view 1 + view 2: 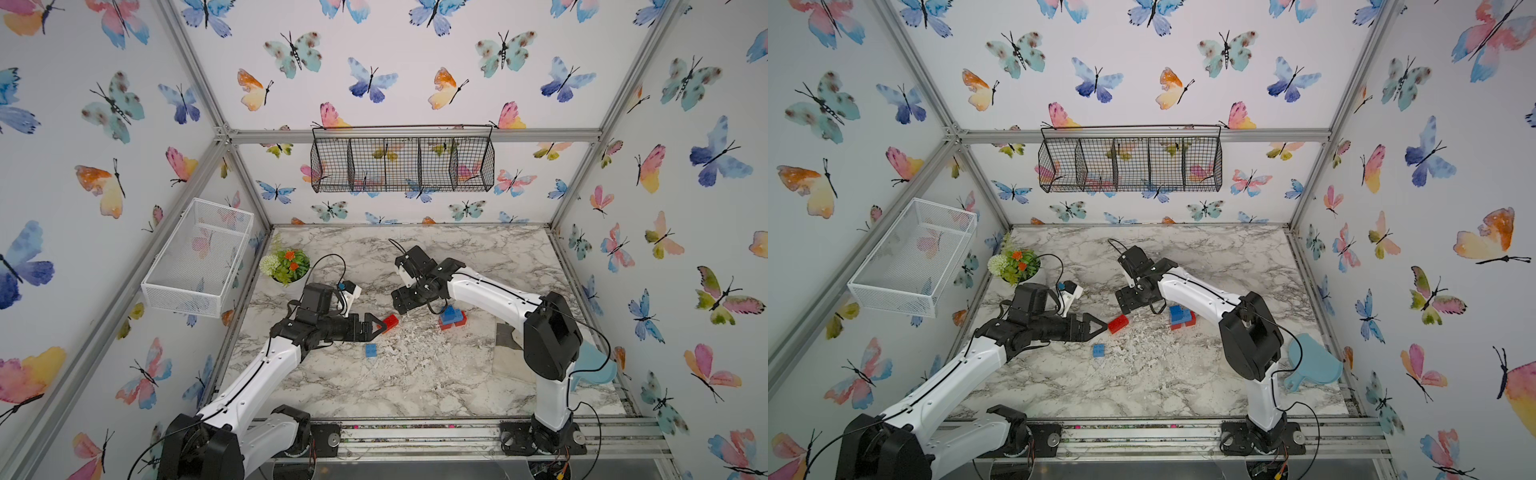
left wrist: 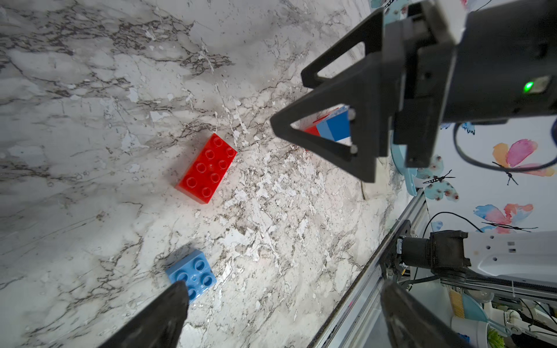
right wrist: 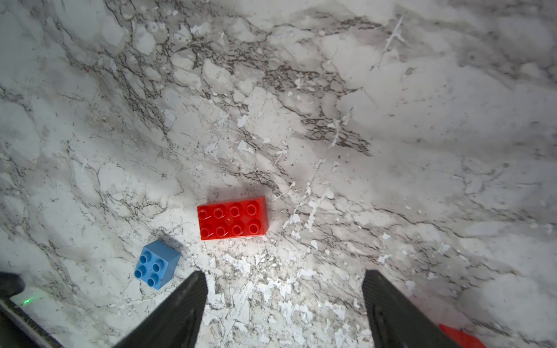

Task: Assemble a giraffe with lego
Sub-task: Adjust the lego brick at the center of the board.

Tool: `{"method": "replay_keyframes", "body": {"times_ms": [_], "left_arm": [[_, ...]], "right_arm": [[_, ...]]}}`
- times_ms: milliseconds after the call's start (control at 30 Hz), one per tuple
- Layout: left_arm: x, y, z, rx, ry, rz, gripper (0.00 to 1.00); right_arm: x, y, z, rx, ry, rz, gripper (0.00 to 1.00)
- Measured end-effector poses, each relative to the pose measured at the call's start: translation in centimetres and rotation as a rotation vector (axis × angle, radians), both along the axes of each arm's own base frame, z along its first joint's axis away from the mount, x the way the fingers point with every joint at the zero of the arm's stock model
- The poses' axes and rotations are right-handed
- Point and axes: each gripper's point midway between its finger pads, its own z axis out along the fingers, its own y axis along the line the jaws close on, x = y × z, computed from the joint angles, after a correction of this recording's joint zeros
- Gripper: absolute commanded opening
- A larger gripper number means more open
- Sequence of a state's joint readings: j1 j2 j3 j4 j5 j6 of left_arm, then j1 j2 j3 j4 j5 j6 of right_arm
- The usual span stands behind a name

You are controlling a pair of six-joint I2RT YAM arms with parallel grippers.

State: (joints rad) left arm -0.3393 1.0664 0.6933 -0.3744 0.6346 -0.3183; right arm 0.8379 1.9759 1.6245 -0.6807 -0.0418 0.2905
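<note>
A long red lego brick [image 1: 390, 322] [image 1: 1118, 324] [image 2: 206, 168] [image 3: 232, 218] lies studs up mid-table. A small blue square brick [image 1: 371, 350] [image 2: 193, 275] [image 3: 156, 268] sits alone a little nearer the front. The part-built giraffe [image 1: 453, 318] [image 1: 1181, 318], blue bricks on red ones, stands to the right. My left gripper [image 1: 380, 326] [image 2: 283, 301] is open and empty, its tips beside the red brick's left end. My right gripper [image 1: 400, 303] [image 3: 284, 289] hangs open and empty above the table, between the red brick and the giraffe.
A potted plant [image 1: 286, 266] stands at the back left of the marble table [image 1: 415, 382]. A white mesh basket [image 1: 199, 257] hangs on the left wall and a black wire basket [image 1: 403, 160] on the back wall. A blue scoop [image 1: 1312, 363] lies at the right edge.
</note>
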Motion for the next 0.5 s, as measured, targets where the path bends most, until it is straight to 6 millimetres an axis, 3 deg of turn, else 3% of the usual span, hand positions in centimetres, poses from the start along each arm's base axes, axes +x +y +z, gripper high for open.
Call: {"method": "replay_keyframes", "body": {"times_ms": [267,500], "left_arm": [[-0.2,0.2,0.3,-0.005,-0.003,0.005,0.98],[-0.5,-0.1,0.7,-0.033,0.002,-0.017,0.98]], "right_arm": [[-1.7,3.3,-3.0,-0.028,0.010,0.091,0.85],[-3.1,4.4,-4.8,-0.056,0.024,0.138,0.85]]}}
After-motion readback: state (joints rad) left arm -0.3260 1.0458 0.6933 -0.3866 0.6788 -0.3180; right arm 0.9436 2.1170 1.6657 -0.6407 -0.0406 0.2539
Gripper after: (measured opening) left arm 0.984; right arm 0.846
